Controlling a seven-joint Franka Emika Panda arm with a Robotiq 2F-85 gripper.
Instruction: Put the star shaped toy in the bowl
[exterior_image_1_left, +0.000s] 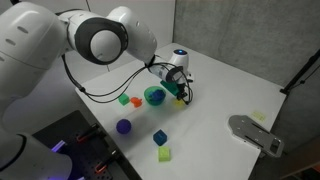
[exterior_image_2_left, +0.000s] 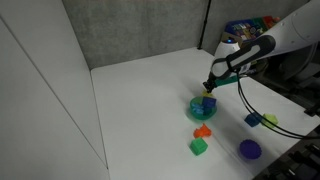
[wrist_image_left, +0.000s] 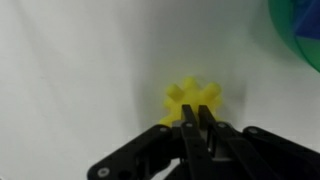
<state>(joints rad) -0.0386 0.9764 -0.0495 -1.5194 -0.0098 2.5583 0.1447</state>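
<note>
The star shaped toy (wrist_image_left: 195, 99) is small, flat and yellow, and fills the middle of the wrist view against the white table. My gripper (wrist_image_left: 196, 118) has its two black fingers drawn close together on the toy's near edge. In both exterior views the gripper (exterior_image_1_left: 180, 93) (exterior_image_2_left: 208, 88) sits right beside the bowl (exterior_image_1_left: 154, 96) (exterior_image_2_left: 203, 108), which is teal-green with blue objects inside. A speck of yellow toy (exterior_image_1_left: 180, 101) shows under the fingertips. The bowl's rim (wrist_image_left: 303, 30) is at the top right of the wrist view. I cannot tell whether the toy rests on the table or is lifted.
On the white table are an orange-red block (exterior_image_1_left: 124, 99) (exterior_image_2_left: 202, 130), a green block (exterior_image_1_left: 123, 98) (exterior_image_2_left: 198, 147), a purple ball (exterior_image_1_left: 123, 126) (exterior_image_2_left: 249, 149), a blue cube (exterior_image_1_left: 159, 137) (exterior_image_2_left: 253, 119) and a lime-green cube (exterior_image_1_left: 164, 154) (exterior_image_2_left: 270, 120). A grey device (exterior_image_1_left: 255, 133) lies near the table edge.
</note>
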